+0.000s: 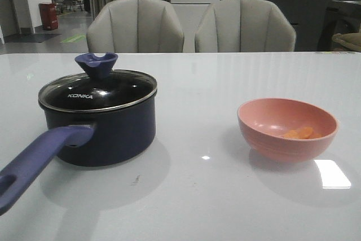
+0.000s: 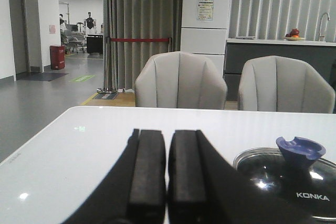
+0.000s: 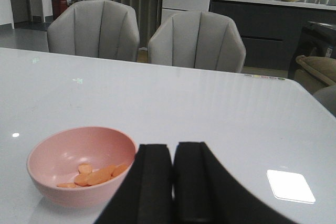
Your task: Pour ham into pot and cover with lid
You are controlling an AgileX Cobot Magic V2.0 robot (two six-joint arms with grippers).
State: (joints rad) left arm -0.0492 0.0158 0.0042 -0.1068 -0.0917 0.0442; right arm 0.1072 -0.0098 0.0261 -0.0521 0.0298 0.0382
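Note:
The dark navy pot (image 1: 107, 134) stands on the left of the table, its long purple handle (image 1: 39, 159) pointing toward the near left corner. The glass lid (image 1: 98, 90) with a blue knob (image 1: 96, 64) rests on the pot; it also shows as the lid (image 2: 286, 182) in the left wrist view. Several orange ham slices (image 1: 298, 133) lie in a pink bowl (image 1: 286, 129) on the right, seen again as ham (image 3: 94, 175) in the right wrist view. My left gripper (image 2: 167, 169) is shut and empty, left of the pot. My right gripper (image 3: 173, 182) is shut and empty, right of the bowl (image 3: 79, 163).
The white table (image 1: 203, 196) reaches back to two grey chairs (image 1: 135, 26) behind its far edge. A bright light reflection (image 1: 333, 173) lies on the tabletop near the bowl.

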